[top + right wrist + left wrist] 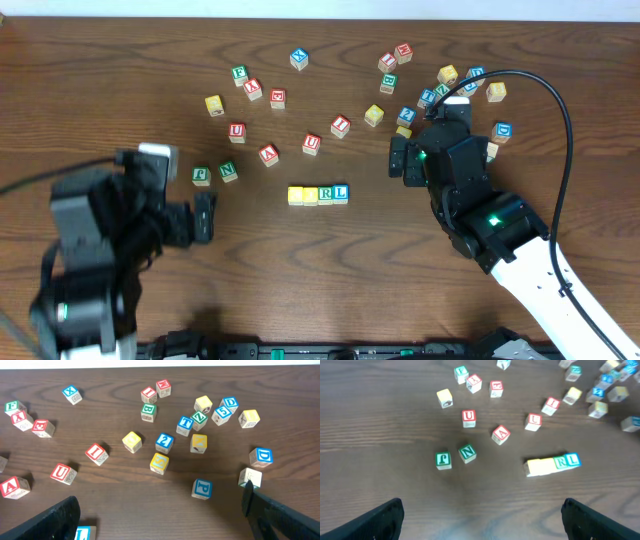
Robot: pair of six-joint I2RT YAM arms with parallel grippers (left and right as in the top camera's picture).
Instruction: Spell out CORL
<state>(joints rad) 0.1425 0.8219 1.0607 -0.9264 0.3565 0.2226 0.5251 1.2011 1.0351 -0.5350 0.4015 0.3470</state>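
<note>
One short row of small wooden letter cubes (318,194) holds four: two yellow-faced cubes (296,195), one green R cube (326,193) and one blue L cube (341,192). Eleven loose cubes lie left of and above it: six red-lettered cubes (268,154), three green-lettered cubes (228,171), one blue X cube (299,58) and one plain yellow cube (214,104). The right wrist view counts sixteen more in the right-hand cluster (185,423). Two black robot arms reach over one brown wooden table (100,60): left arm (90,250) and right arm (480,210).

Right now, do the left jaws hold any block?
No, in the left wrist view the left jaws stand wide apart with only bare table between them.
</note>
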